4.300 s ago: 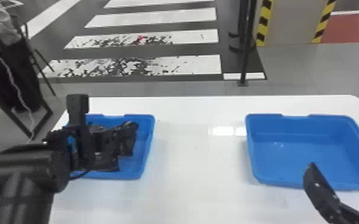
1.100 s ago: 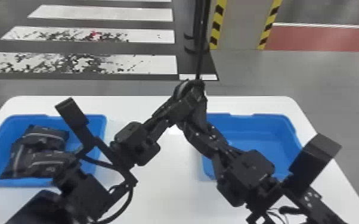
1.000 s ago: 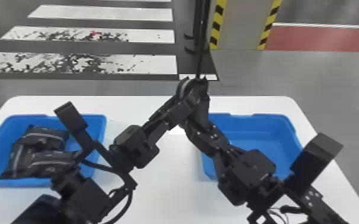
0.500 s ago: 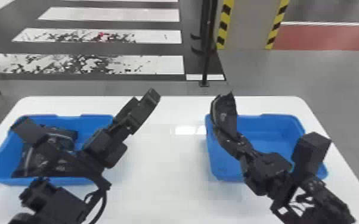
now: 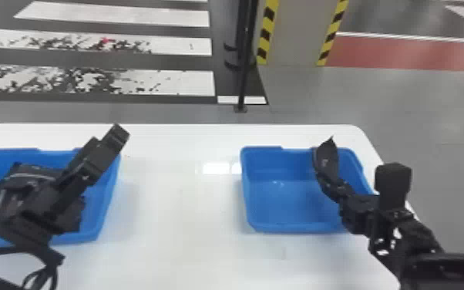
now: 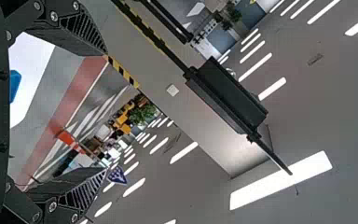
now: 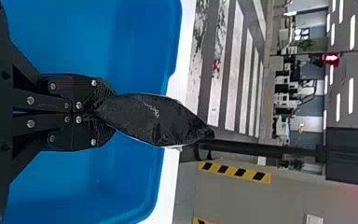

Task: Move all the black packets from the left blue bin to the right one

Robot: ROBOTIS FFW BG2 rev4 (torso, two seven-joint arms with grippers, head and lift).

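In the head view my right gripper [image 5: 337, 189] is over the right blue bin [image 5: 289, 204], shut on a black packet [image 5: 326, 160] that points up and away. The right wrist view has the same packet [image 7: 154, 119] pinched at one end between the closed fingers of my right gripper [image 7: 103, 109], bin behind it. At the left, my left gripper [image 5: 117, 135] stands raised in front of the left blue bin's [image 5: 106, 208] back right part. Its fingers are wide apart and empty in the left wrist view, at the left gripper [image 6: 103, 112]. Several black packets [image 5: 31, 173] lie in the left bin, partly behind the left arm.
Both bins stand on a white table [image 5: 177, 200], with a wide gap between them. A thin black post [image 5: 244, 69] stands on the floor beyond the table's back edge, near a pillar with yellow-black striped edges [image 5: 293, 34].
About a second ago both grippers met at the packet above the table's middle. Since then the left has opened and drawn back left; the right has carried the packet rightward over the right bin.
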